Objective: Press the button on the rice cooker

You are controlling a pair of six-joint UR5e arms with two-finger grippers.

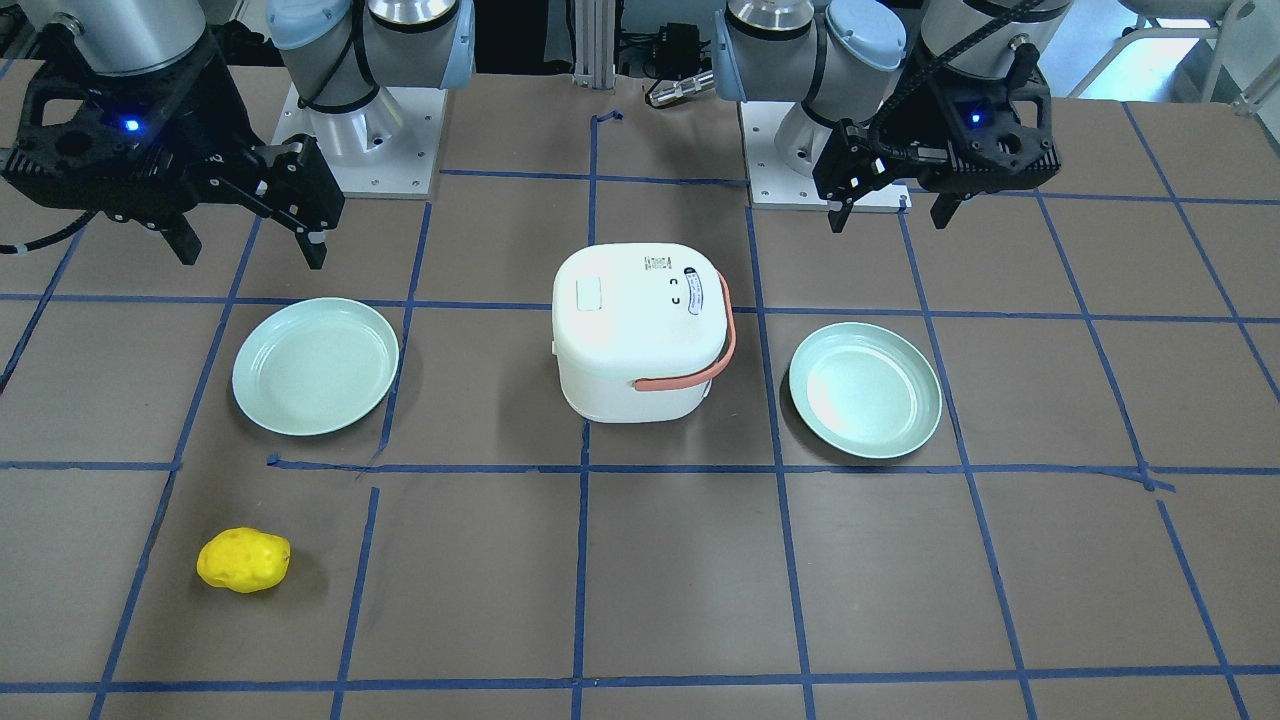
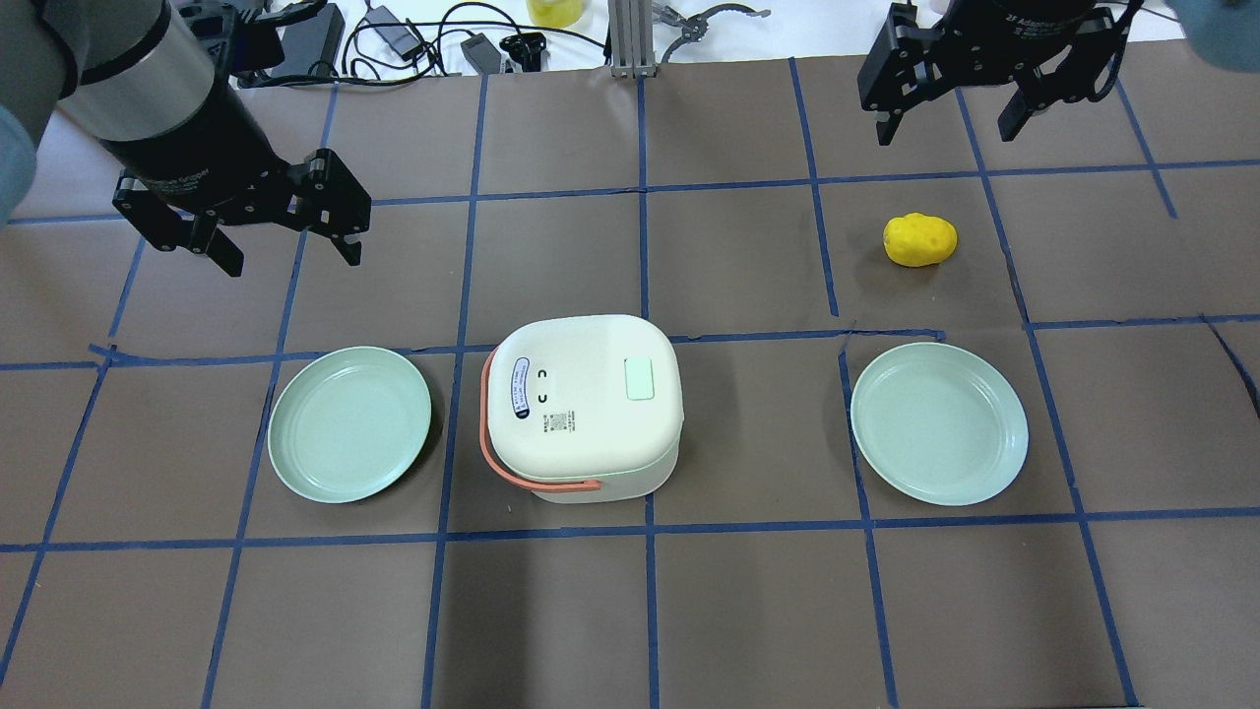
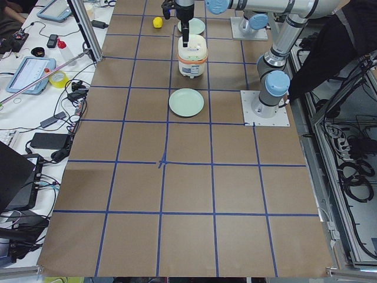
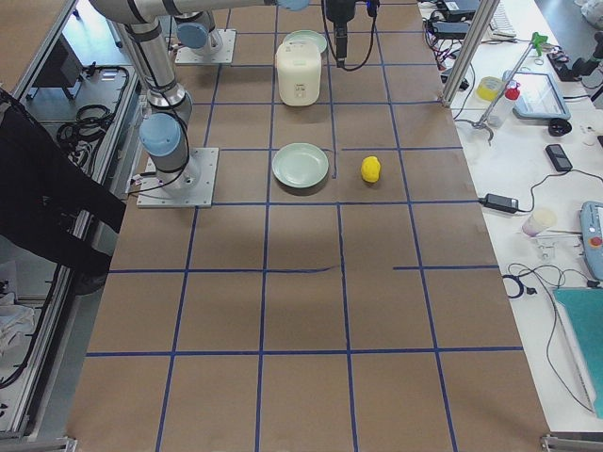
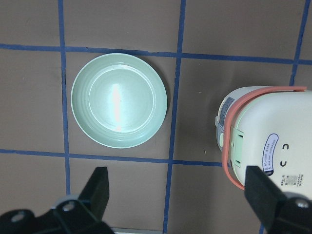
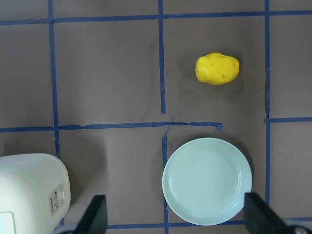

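Observation:
A white rice cooker (image 1: 640, 330) with a salmon handle stands at the table's middle, lid closed; it also shows in the overhead view (image 2: 586, 404). A pale green button (image 2: 640, 378) sits on its lid, also seen from the front (image 1: 590, 294). My left gripper (image 2: 292, 258) is open and empty, raised above the table beyond the left plate, well clear of the cooker. My right gripper (image 2: 947, 135) is open and empty, high at the far right. The left wrist view shows the cooker (image 5: 265, 141) at its right; the right wrist view shows a corner of the cooker (image 6: 29, 190).
Two pale green plates flank the cooker, one on my left (image 2: 349, 423) and one on my right (image 2: 940, 423). A yellow potato-like object (image 2: 919, 239) lies beyond the right plate. Blue tape lines grid the brown table. Cables and tools lie at the far edge.

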